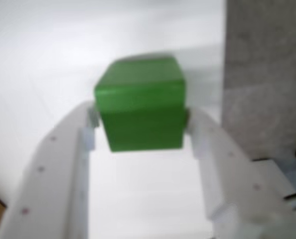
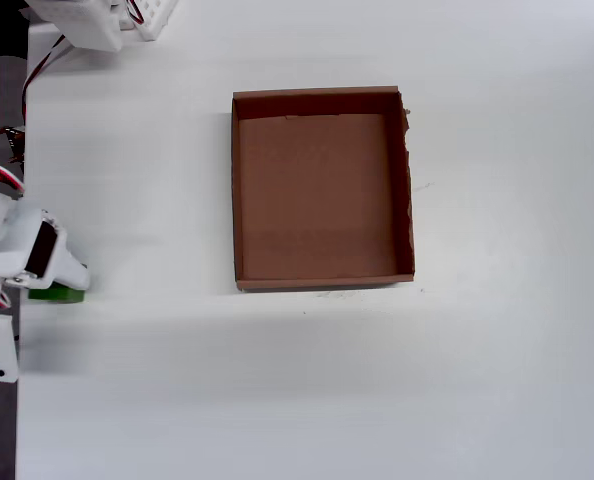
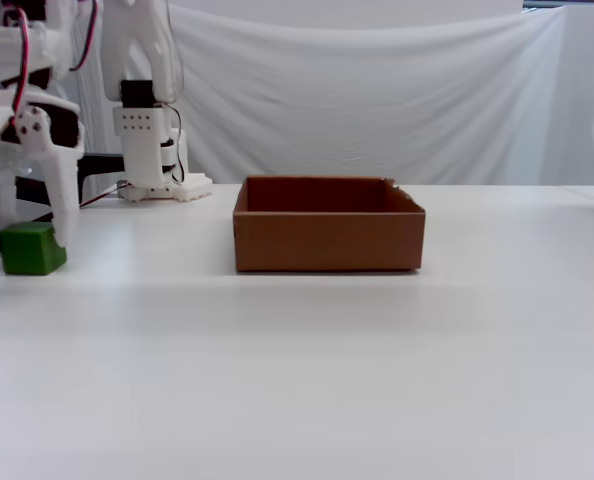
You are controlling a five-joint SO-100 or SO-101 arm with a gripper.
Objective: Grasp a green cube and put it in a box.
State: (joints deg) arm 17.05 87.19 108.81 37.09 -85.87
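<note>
- While our tool [image 1: 140, 124] pinches the green cube [image 1: 140, 104] low at the tabletop's [image 3: 377, 380] left edge in the fixed view, grasping looks done.
- We judge 2 steps left: carry, then drop into the empty box [image 2: 322, 283].

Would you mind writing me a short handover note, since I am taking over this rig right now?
Gripper: both fingers sit against the sides of the green cube in the wrist view, so it looks closed on it.
Green cube: at the far left of the table in the fixed view, apparently resting on the surface or barely off it; the overhead view shows only a sliver of it under the arm.
Box: brown cardboard tray mid-table, empty, well to the right of the cube in the overhead view.
Done: the grasp, apparently.
Left: lift, carry to the box, release inside.
</note>
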